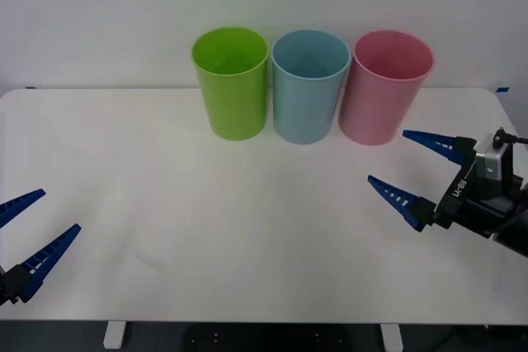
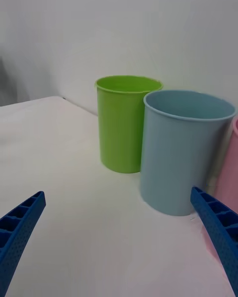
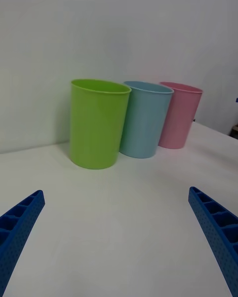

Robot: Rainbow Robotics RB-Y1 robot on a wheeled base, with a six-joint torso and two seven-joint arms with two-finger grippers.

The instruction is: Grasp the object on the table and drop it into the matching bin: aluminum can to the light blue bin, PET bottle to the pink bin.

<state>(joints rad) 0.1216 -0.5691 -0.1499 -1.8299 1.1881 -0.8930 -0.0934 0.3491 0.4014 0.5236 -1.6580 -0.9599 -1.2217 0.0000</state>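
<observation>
I see my right gripper (image 1: pixel 403 168) spread wide and empty beside the pink bin (image 1: pixel 384 86); left gripper (image 1: pixel 33 223) likewise released

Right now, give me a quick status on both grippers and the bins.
Left gripper open, low near table edge. Right gripper open, beside pink bin. Light blue bin upright, middle of the row. Both grippers hold nothing.
</observation>
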